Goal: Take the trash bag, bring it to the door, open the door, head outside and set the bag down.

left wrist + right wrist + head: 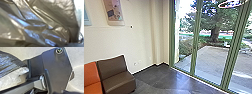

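In the head view the glass wall (194, 50) has the paved yard (211, 60) beyond it and the brown chair (117, 75) well to its left. In the left wrist view the trash bag (57, 16) looms close, apparently this side of that wall, nearer the left arm, its long axis unclear. The right wrist view has it beside the robot's base (56, 72); whether either gripper clamps it, I can't tell.

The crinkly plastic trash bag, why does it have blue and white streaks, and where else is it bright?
Left wrist view: light glares off folds of the bag, some bluish; head view: bright daylight behind the tall green-framed windows, pale shine on the dark floor; right wrist view: bag glints too.
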### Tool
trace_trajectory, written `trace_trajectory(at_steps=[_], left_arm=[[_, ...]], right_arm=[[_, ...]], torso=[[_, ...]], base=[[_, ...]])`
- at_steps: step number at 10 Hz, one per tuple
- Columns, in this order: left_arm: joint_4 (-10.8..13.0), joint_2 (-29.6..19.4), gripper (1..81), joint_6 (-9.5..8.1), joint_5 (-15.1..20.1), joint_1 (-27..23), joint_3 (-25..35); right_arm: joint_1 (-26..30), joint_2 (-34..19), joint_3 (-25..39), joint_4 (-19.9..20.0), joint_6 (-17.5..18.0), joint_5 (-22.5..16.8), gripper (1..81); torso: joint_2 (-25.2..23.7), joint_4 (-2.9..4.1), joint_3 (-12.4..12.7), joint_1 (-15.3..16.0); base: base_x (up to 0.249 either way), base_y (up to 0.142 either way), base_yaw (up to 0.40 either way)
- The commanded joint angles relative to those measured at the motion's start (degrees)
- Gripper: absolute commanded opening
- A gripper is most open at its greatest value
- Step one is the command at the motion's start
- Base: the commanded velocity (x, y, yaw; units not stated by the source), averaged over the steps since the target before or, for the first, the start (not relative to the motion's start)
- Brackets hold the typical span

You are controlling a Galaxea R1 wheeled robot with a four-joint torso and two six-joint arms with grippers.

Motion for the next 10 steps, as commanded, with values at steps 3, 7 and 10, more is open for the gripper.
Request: trace_trajectory(at_steps=[3,7,10], left_arm=[[0.2,0.0,1.0,0.53,3.2,-4.1,0.1],[0.2,-0.1,1.0,0.53,3.2,-4.0,0.0],[0.2,-0.1,1.0,0.53,3.2,-4.0,0.0]], right_arm=[[2.5,0.2,0.3,-0.3,-0.1,-3.4,81.1],[2.3,0.2,0.2,-0.3,-0.1,-3.3,81.1],[2.3,0.3,0.2,-0.3,-0.1,-3.4,81.1]], torso=[[0.0,0.00,0.0,0.0],[0.0,0.00,0.0,0.0],[0.0,0.00,0.0,0.0]], base=[[0.000,0.000,-0.379],[0.000,0.000,-0.379],[0.000,0.000,-0.379]])
